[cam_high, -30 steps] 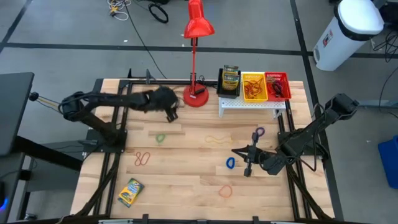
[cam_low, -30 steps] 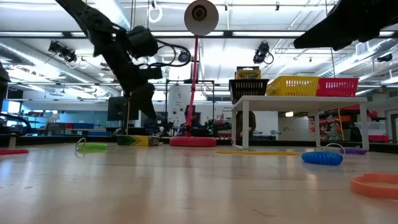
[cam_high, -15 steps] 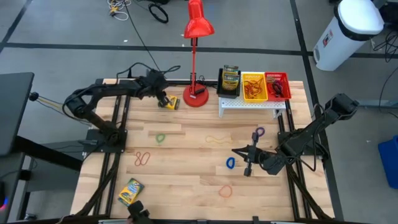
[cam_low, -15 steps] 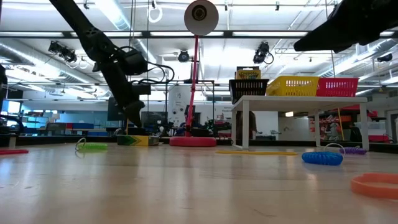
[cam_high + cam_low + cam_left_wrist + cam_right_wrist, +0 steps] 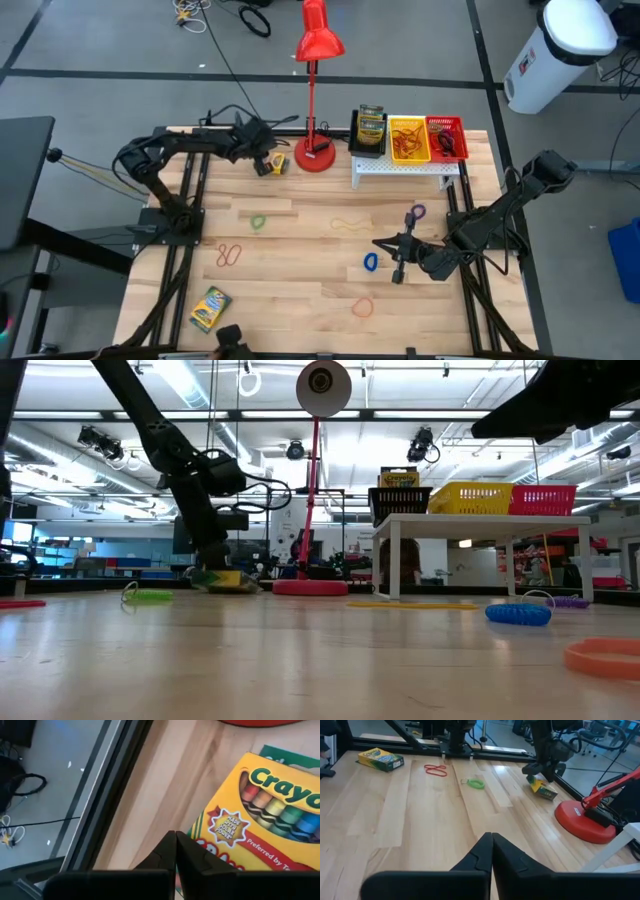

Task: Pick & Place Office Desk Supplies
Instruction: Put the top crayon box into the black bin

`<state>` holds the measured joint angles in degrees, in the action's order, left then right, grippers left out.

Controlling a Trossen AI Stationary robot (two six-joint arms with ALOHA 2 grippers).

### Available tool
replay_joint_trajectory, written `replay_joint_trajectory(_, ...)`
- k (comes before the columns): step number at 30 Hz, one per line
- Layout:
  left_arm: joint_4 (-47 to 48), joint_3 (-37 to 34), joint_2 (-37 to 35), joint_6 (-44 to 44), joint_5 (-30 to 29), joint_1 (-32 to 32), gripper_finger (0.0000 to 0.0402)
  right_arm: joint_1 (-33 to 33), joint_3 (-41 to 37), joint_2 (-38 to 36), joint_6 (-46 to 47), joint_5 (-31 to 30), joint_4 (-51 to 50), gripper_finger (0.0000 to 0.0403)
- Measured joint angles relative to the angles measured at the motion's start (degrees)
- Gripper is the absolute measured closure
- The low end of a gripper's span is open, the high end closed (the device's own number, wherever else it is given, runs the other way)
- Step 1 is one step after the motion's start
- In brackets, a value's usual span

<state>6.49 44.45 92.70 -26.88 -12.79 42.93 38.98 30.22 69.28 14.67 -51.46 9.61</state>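
Observation:
A yellow-and-green crayon box (image 5: 274, 166) lies flat on the table beside the red lamp's base (image 5: 313, 157). My left gripper (image 5: 175, 840) is shut, and its tips stand low at that box's edge (image 5: 228, 580). A second crayon box (image 5: 210, 308) lies near the front left. Rubber bands lie loose on the wood: green (image 5: 258, 221), red (image 5: 229, 255), tan (image 5: 348, 224), purple (image 5: 416, 213), blue (image 5: 371, 262) and orange (image 5: 362, 307). My right gripper (image 5: 386, 243) is shut on nothing, above the table next to the blue band. My left gripper has its shut fingertips (image 5: 170, 851) at the crayon box's printed top, by one long edge (image 5: 210, 847). It comes slanting down from the table's left. I cannot tell whether the tips touch the box. The box lies on the table.
A white shelf (image 5: 405, 166) at the far right carries a black bin (image 5: 370, 147) with a crayon box in it, a yellow bin (image 5: 408, 152) and a red bin (image 5: 447, 124), both with bands in them. The tall red lamp (image 5: 318, 38) stands just right of my left gripper.
My left gripper has swung toward the table's far edge, sunk down to the crayon box beside the lamp and shut. The box lies where it was.

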Motion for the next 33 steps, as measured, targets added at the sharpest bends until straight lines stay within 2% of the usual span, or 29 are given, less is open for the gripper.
replay_joint_trajectory(6, 6.35, 1.76, -0.58, 0.04, 0.11, -4.77, 0.0392, 0.00, 0.00, 0.00, 0.00, 0.02, -0.07, 0.0395)
replay_joint_trajectory(11, 19.53, 6.10, -1.27, 2.52, 3.72, -10.98, 0.0391, 0.01, 0.00, 0.00, 0.02, 0.03, -0.08, 0.0384)
replay_joint_trajectory(15, 29.91, 10.07, -1.31, 7.04, 3.77, -15.82, 0.0374, 0.02, 0.00, 0.00, 0.03, 0.04, -0.07, 0.0383)
replay_joint_trajectory(19, 36.86, 11.66, -1.31, 10.88, 2.16, -20.46, 0.0333, 0.02, 0.00, 0.00, 0.03, 0.04, -0.09, 0.0382)
replay_joint_trajectory(22, 38.06, 11.78, -1.31, 12.41, 2.15, -23.73, 0.0292, 0.00, 0.00, 0.02, 0.03, 0.04, -0.09, 0.0382)
replay_joint_trajectory(29, 34.57, 11.78, -1.31, 12.26, -1.05, -28.67, 0.0181, 0.01, 0.00, 0.02, 0.03, 0.07, -0.10, 0.0382)
replay_joint_trajectory(33, 31.95, 11.80, -1.31, 9.91, -5.88, -27.75, 0.0142, 0.02, -0.02, 0.02, 0.03, 0.06, -0.09, 0.0381)
